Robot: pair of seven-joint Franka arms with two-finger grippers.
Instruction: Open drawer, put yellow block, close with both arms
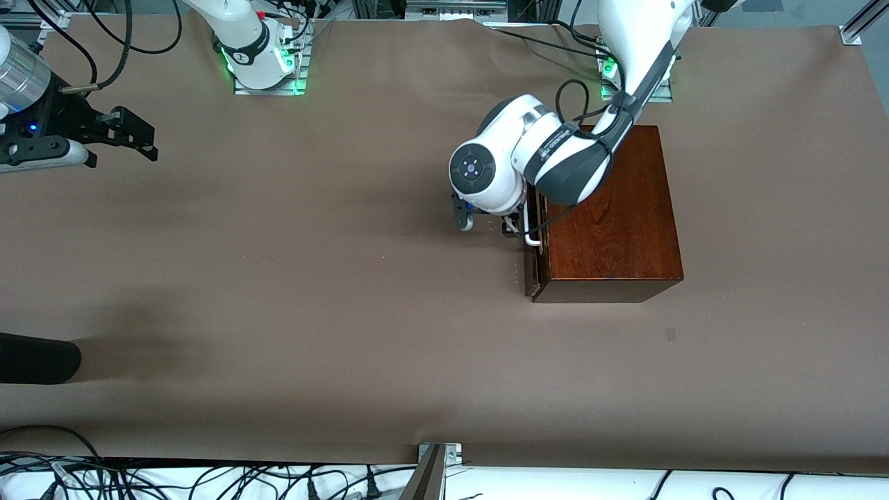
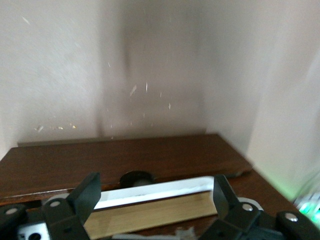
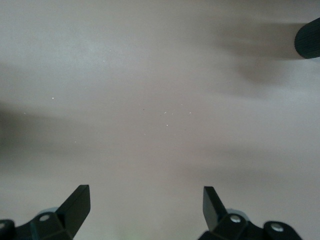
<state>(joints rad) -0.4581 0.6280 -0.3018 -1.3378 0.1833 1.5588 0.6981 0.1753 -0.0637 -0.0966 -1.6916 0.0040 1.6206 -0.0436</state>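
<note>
The reddish-brown wooden box (image 1: 611,215) stands toward the left arm's end of the table. Its drawer (image 1: 538,267) has a dark front and a white bar handle (image 1: 532,239). The drawer is out by a narrow strip, and pale wood (image 2: 150,215) shows beside the handle (image 2: 155,190). My left gripper (image 1: 515,223) is at the drawer front, mostly hidden under its own wrist. It is open (image 2: 156,192), with one finger beyond each end of the bar. My right gripper (image 1: 142,135) waits open over bare table (image 3: 145,200) near the right arm's end. The yellow block is out of view.
A black rounded object (image 1: 35,357) pokes in at the right arm's end, nearer the front camera, and also shows in the right wrist view (image 3: 309,40). Brown paper (image 1: 312,278) covers the table. Cables (image 1: 208,479) lie along the front edge.
</note>
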